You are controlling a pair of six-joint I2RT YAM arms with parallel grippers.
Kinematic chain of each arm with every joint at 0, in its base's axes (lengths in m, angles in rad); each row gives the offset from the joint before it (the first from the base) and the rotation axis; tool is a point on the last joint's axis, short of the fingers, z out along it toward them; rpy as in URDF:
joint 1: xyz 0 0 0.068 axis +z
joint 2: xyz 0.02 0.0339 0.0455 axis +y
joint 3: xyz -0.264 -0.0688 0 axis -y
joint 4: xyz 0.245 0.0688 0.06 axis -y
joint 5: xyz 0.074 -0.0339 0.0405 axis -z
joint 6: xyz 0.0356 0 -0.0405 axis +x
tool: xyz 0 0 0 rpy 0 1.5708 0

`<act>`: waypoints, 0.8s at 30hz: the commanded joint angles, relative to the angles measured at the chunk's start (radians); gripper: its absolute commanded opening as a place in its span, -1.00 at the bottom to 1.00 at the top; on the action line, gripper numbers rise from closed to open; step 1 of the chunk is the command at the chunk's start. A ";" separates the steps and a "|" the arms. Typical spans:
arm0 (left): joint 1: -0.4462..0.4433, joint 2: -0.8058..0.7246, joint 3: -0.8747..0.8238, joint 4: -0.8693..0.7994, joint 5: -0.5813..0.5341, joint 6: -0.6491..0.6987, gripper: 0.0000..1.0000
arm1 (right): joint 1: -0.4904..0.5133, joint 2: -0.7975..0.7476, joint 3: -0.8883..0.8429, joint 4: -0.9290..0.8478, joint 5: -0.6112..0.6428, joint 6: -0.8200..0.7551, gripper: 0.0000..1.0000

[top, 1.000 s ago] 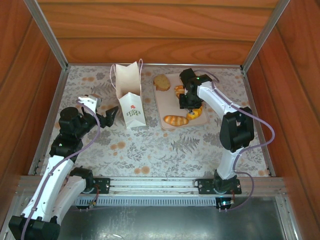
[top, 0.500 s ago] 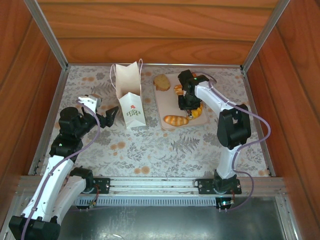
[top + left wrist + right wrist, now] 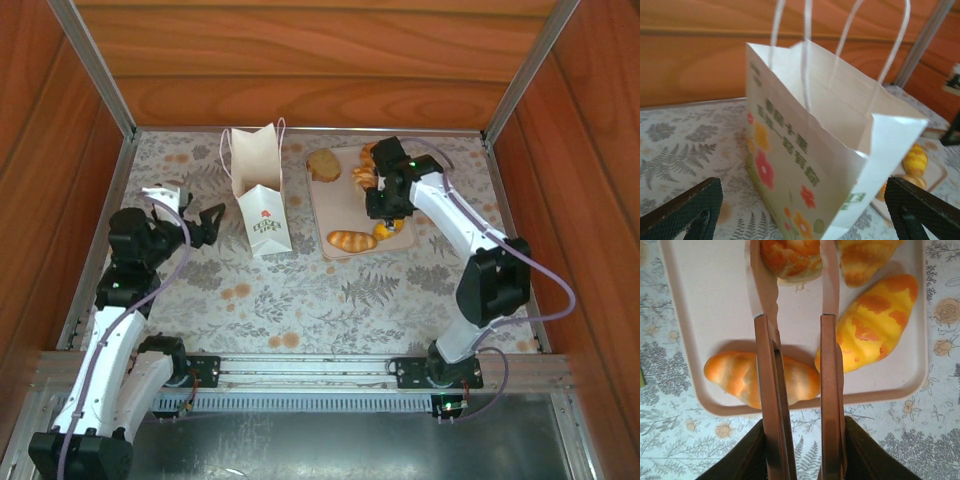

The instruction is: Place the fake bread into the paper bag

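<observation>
Left wrist: paper bag (image 3: 840,145) lettering (image 3: 787,145) blurred.

a: what sort of place is this looking like?
b: a lab robot cell. wooden panels (image 3: 300,70) are walling in a floral-clothed table (image 3: 300,295), aluminium posts (image 3: 95,70) are rising at 11 and 1 o'clock, and robot arms (image 3: 455,215) are sitting bolted to a metal rail (image 3: 310,368) at 6.

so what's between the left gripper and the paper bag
Just bare floral tablecloth. The top view shows a short stretch of it running from the open left gripper to the paper bag, with nothing lying on it.
</observation>
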 commanded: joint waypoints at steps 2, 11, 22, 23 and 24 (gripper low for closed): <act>0.036 0.026 0.084 -0.008 0.019 -0.117 0.71 | -0.006 -0.123 -0.010 0.016 -0.033 0.004 -0.68; 0.035 0.183 0.373 -0.200 0.102 -0.287 0.43 | 0.018 -0.349 0.007 0.049 -0.104 0.024 -0.68; -0.086 0.370 0.560 -0.335 0.022 -0.271 0.35 | 0.120 -0.421 0.198 0.028 -0.142 0.008 -0.68; -0.099 0.391 0.577 -0.352 -0.001 -0.258 0.35 | 0.137 -0.420 0.219 0.031 -0.143 0.007 -0.68; -0.110 0.412 0.591 -0.368 -0.026 -0.247 0.35 | 0.151 -0.419 0.237 0.036 -0.142 0.007 -0.68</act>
